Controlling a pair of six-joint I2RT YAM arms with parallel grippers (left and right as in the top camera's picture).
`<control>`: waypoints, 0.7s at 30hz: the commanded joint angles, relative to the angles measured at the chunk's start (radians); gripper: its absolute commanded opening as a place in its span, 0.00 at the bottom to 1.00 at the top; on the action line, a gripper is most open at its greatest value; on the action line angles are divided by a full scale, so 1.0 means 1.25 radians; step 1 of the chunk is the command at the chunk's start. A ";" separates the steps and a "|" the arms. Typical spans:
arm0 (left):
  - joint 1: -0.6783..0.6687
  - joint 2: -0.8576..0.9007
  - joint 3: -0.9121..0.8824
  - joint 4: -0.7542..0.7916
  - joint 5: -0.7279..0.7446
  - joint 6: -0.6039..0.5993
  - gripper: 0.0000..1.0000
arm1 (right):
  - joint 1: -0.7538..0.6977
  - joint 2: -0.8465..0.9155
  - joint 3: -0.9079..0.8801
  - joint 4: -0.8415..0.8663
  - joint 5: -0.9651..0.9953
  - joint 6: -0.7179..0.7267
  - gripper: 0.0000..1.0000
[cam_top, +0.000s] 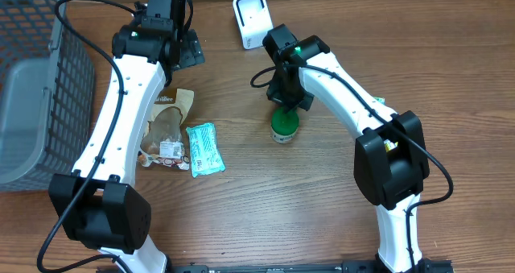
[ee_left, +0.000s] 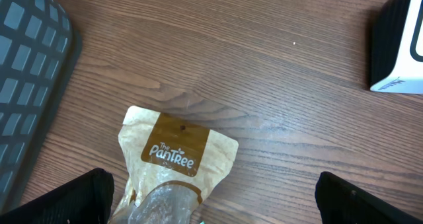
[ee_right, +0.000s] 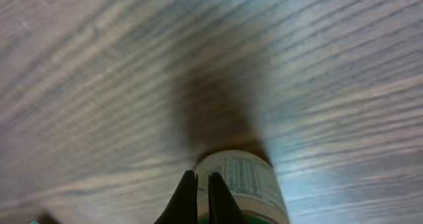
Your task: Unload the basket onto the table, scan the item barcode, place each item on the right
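Our right gripper [ee_right: 198, 199] is closed on nothing at the top of the jar [cam_top: 284, 130] in the middle of the table [cam_top: 322, 225] — a push could tip it, we think — and the left gripper [ee_left: 213, 194] hangs wide open.

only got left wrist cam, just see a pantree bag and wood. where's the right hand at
Observer: The right hand hangs over a green and white container standing mid-table, to the right of the Pantree bag.
Operator: is it open
Observer: No. Its fingers are shut together, with the container's printed label just behind them. I cannot tell whether they pinch anything.
Operator: anything else near my bag
Observer: A teal packet lies beside the bag's lower end.
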 commanded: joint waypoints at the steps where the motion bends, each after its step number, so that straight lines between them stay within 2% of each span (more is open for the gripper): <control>1: -0.003 -0.012 0.010 0.003 -0.014 0.009 1.00 | -0.002 -0.001 -0.001 -0.016 -0.034 -0.084 0.04; 4: -0.003 -0.012 0.010 0.003 -0.014 0.009 1.00 | -0.002 -0.001 -0.001 -0.012 -0.092 -0.133 0.04; 11: -0.003 -0.012 0.010 0.003 -0.014 0.009 1.00 | 0.001 -0.001 -0.001 0.013 -0.187 -0.133 0.04; 21: -0.003 -0.012 0.010 0.003 -0.014 0.009 1.00 | 0.015 -0.001 0.025 0.012 -0.196 -0.134 0.04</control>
